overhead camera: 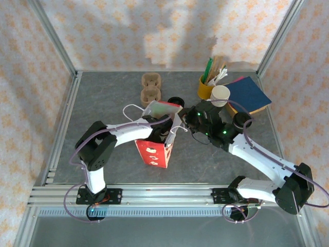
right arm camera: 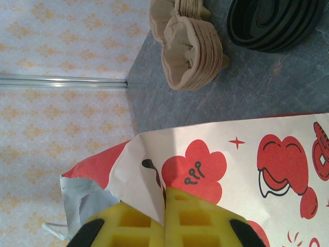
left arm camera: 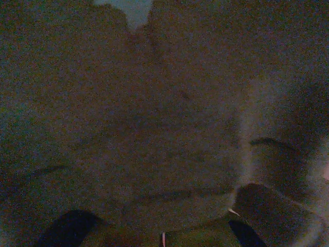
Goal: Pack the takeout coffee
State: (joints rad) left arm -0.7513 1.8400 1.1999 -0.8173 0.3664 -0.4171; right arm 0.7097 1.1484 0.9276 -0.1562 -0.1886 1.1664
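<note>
The red-and-white paper bag (overhead camera: 153,146) stands mid-table, its mouth tipped toward the back. My right gripper (right arm camera: 165,206) is shut on the folded rim of the bag (right arm camera: 241,154), at the bag's right side in the top view (overhead camera: 181,127). My left gripper (overhead camera: 160,127) reaches into the bag's mouth. Its wrist view is dark, with brown paper close all round and the pads (left arm camera: 195,237) slightly apart. A dark cup with a round black lid, the takeout coffee (overhead camera: 241,121), stands just behind my right arm.
A stack of black lids (overhead camera: 175,100) (right arm camera: 272,23) and pulp cup carriers (overhead camera: 150,87) (right arm camera: 190,49) lie behind the bag. At the back right are a yellow cup of sticks (overhead camera: 205,87), white cups (overhead camera: 220,95) and a blue pad (overhead camera: 249,92). Frame walls enclose the table.
</note>
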